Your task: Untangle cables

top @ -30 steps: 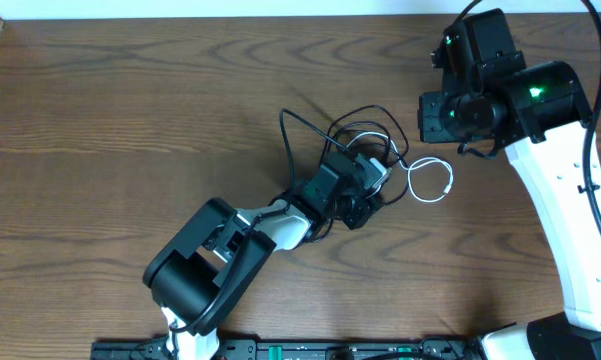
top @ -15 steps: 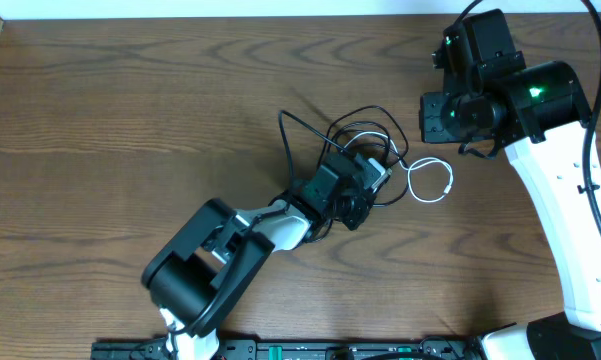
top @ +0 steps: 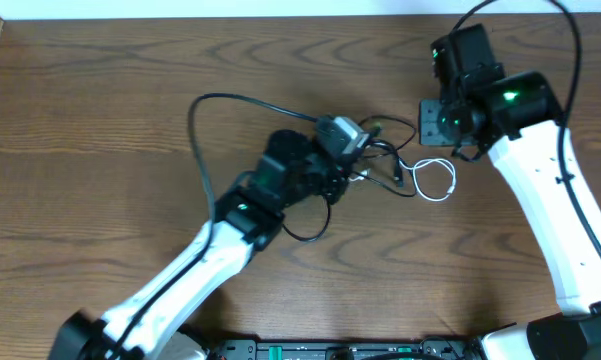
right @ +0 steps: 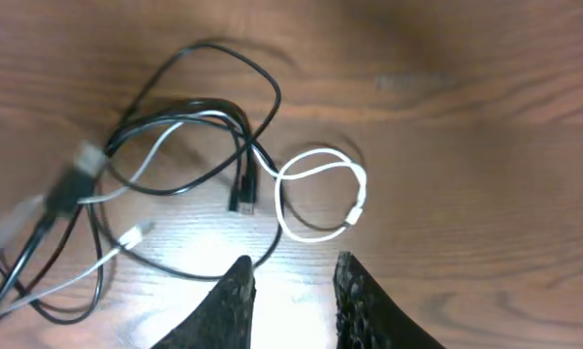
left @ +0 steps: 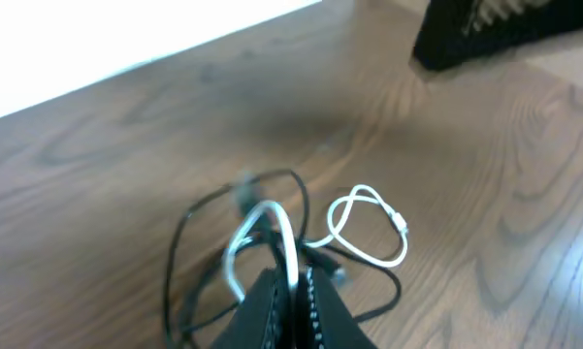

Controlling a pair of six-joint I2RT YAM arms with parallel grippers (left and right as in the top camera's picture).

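Wood table (top: 100, 120): left gripper (left: 289, 281) is pinched shut on the cables (top: 385, 160), which lie tangled mid-table. Pull slowly, away from the white loop (right: 320, 194). Right gripper (right: 291, 281), parted and empty beyond it, should pin that loop first.

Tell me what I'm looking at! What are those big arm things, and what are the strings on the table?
Those are a robot's left arm and right arm at a wooden table. One picture looks down from above; the other two come from small cameras on the wrists. On the table lies a tangle of thin black and white cables, with a white loop off to one side. The left gripper is pinched shut on the cables, a white cord running between its fingers. The right gripper hovers open near the white loop, holding nothing.
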